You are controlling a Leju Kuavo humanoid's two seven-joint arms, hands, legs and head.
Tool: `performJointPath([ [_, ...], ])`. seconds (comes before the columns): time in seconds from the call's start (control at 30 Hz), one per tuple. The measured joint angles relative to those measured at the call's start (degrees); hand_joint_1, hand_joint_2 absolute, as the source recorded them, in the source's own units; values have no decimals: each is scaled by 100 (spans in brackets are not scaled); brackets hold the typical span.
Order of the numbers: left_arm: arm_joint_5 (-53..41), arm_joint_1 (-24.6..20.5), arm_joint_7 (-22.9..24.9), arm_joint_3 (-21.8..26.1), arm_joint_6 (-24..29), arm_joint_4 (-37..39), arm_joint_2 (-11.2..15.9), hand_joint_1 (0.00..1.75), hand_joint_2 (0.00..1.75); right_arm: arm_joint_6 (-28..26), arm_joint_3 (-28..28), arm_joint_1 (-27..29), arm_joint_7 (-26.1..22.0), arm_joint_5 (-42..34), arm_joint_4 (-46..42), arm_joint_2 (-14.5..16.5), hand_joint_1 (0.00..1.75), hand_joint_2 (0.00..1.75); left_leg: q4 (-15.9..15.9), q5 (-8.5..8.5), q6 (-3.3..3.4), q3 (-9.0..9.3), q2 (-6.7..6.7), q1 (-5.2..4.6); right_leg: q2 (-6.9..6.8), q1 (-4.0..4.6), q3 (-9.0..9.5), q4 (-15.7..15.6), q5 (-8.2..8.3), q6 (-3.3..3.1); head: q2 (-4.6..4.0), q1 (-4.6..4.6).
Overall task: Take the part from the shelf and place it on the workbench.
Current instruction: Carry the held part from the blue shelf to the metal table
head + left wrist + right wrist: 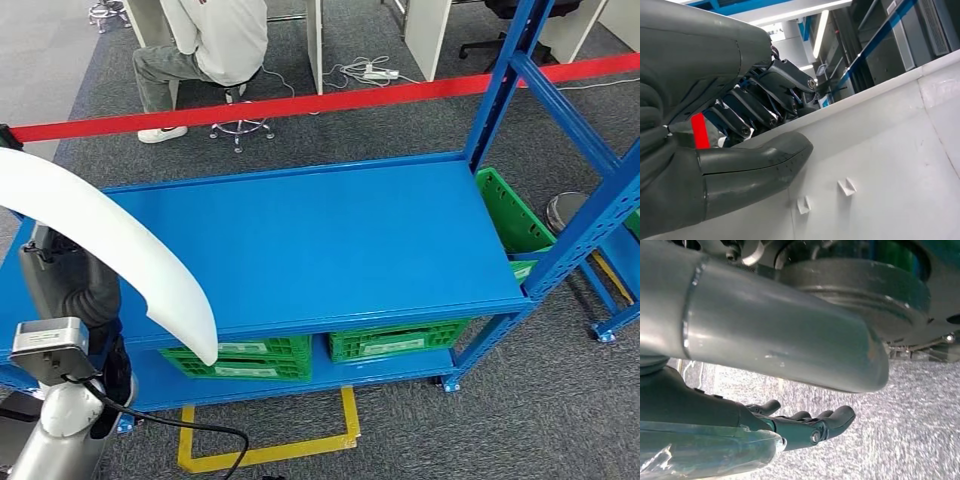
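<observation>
Crates (pixel 249 358) sit under the workbench top (pixel 317 240); a person (pixel 204 40) sits behind.

Left arm (pixel 56 425), silver, enters from the lower left of the head view, its wrist bent upward. Left hand (pixel 753 130) grips the white part (pixel 881 165): thick grey thumb (pixel 764 160) lies flat against the part's face, darker fingers (pixel 768 102) curl over its edge. Right hand (pixel 806 425) hangs above the carpet, fingers (pixel 836 417) extended, slightly apart, holding nothing.

No legible text on crate labels (pixel 381 346)
</observation>
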Motion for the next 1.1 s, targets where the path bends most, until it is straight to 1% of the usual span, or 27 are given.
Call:
performJointPath([
  [0.03,-59,19,-3,-1,4,-2,0,164,175,-10,9,-1,-2,-13,-9,0,0,0,-154,153,13,72,0,-1,3,2,10,1,-2,0,0,0],
  [0.1,-216,71,-11,-6,22,-23,0,164,175,-39,24,-11,-8,-32,-38,0,0,0,-874,558,59,417,0,-8,12,11,31,5,-9,11,0,1],
  [0.13,-286,104,-15,-15,30,-42,0,164,175,-52,30,-19,-13,-46,-53,-1,0,0,-1221,678,83,578,0,-16,20,22,28,15,-16,25,0,3],
  [0.17,-340,144,-20,-29,33,-60,0,164,175,-62,37,-28,-21,-62,-66,-3,0,0,-1445,730,102,675,-1,-25,23,31,14,23,-17,47,0,7],
  [0.2,-384,190,-28,-47,37,-74,1,164,175,-68,49,-35,-31,-78,-74,-5,0,0,-1540,721,118,708,-2,-34,22,38,-2,27,-14,72,0,8],
  [0.27,-443,293,-52,-87,46,-91,6,164,175,-64,78,-45,-63,-113,-81,-20,0,0,-1585,731,166,702,-1,-27,15,35,-22,23,-9,129,0,8],
  [0.3,-472,335,-61,-108,54,-96,9,164,175,-59,95,-52,-82,-130,-83,-29,0,0,-1605,752,201,702,3,-16,12,33,-47,63,-58,156,0,11],
  [0.33,-498,367,-68,-128,59,-98,13,164,175,-51,111,-61,-102,-150,-83,-39,0,0,-1625,775,237,699,8,-3,11,31,-110,202,-170,182,0,26],
  [0.37,-523,394,-72,-147,63,-100,13,164,175,-45,125,-71,-120,-167,-83,-50,0,0,-1638,794,266,691,14,7,10,25,-225,459,-342,205,0,38],
  [0.43,-553,450,-78,-181,66,-102,18,164,175,-38,148,-83,-143,-196,-84,-56,0,0,-1635,817,293,656,21,-3,7,12,-542,1208,-734,245,0,56],
  [0.47,-562,477,-75,-196,64,-102,20,164,175,-42,155,-85,-146,-207,-84,-58,0,0,-1634,830,297,639,23,-8,7,7,-658,1499,-842,257,0,55],
  [0.5,-573,501,-68,-209,63,-102,23,164,175,-49,162,-86,-145,-215,-84,-61,0,0,-1632,844,297,623,24,-11,7,6,-683,1605,-847,261,0,55],
  [0.53,-586,524,-61,-219,63,-102,25,164,175,-56,169,-88,-140,-221,-84,-65,0,0,-1632,859,290,612,24,-12,7,5,-591,1475,-744,257,0,56],
  [0.6,-610,570,-59,-225,71,-103,29,164,175,-70,187,-97,-132,-229,-84,-79,0,0,-1630,887,261,603,21,-13,7,5,-149,710,-409,229,0,56],
  [0.63,-613,590,-65,-225,76,-107,31,164,175,-76,198,-107,-131,-235,-84,-85,0,0,-1621,899,240,594,20,-25,10,10,64,328,-290,212,0,54],
  [0.67,-615,605,-73,-225,81,-113,33,164,175,-86,210,-116,-131,-244,-84,-90,0,0,-1614,917,211,582,19,-34,14,17,204,72,-226,193,0,49],
  [0.7,-616,616,-80,-226,84,-120,34,164,175,-97,224,-125,-131,-256,-87,-92,0,0,-1608,938,177,567,18,-39,19,27,254,-43,-209,170,0,48],
  [0.77,-616,638,-91,-227,84,-140,37,164,175,-119,257,-127,-130,-275,-104,-98,0,0,-1602,981,105,536,14,-29,22,40,218,-45,-155,111,0,46],
  [0.8,-616,646,-94,-227,84,-151,44,164,175,-126,275,-127,-129,-281,-121,-101,0,0,-1574,948,72,514,11,-19,15,36,194,-45,-120,75,0,45],
  [0.83,-616,652,-95,-227,83,-162,52,164,175,-132,289,-129,-126,-284,-138,-107,0,0,-1480,838,42,472,8,-13,5,27,171,-51,-82,37,0,35],
  [0.87,-618,656,-93,-227,81,-171,60,164,175,-135,297,-135,-122,-285,-151,-112,0,0,-1276,644,17,397,6,-7,-7,17,134,-59,-40,3,0,24],
  [0.93,-621,675,-86,-227,77,-179,68,164,175,-139,307,-148,-114,-293,-162,-124,0,0,-580,140,-19,179,6,2,-22,23,49,-56,32,-40,0,4],
  [0.97,-622,691,-84,-227,74,-179,71,164,175,-139,312,-152,-115,-301,-162,-127,0,0,-253,-39,-28,97,6,5,-27,29,-5,-53,70,-46,0,2],
  [1.0,-622,709,-84,-227,72,-179,74,164,175,-138,318,-152,-121,-310,-162,-128,0,0,-76,-115,-28,90,6,5,-29,36,-59,-49,108,-46,0,2],
  [1.03,-622,724,-89,-227,71,-179,76,164,175,-137,327,-153,-129,-319,-162,-128,0,0,-111,-83,-19,184,6,3,-30,43,-108,-45,143,-41,0,1],
  [1.07,-622,733,-94,-227,71,-179,78,164,175,-136,339,-154,-138,-324,-162,-127,0,0,-365,37,2,386,6,0,-29,48,-149,-43,176,-33,0,1],
  [1.1,-623,735,-99,-227,70,-181,78,164,175,-135,348,-158,-147,-328,-162,-127,0,0,-756,189,34,661,6,-7,-28,52,-179,-40,206,-20,0,1],
])
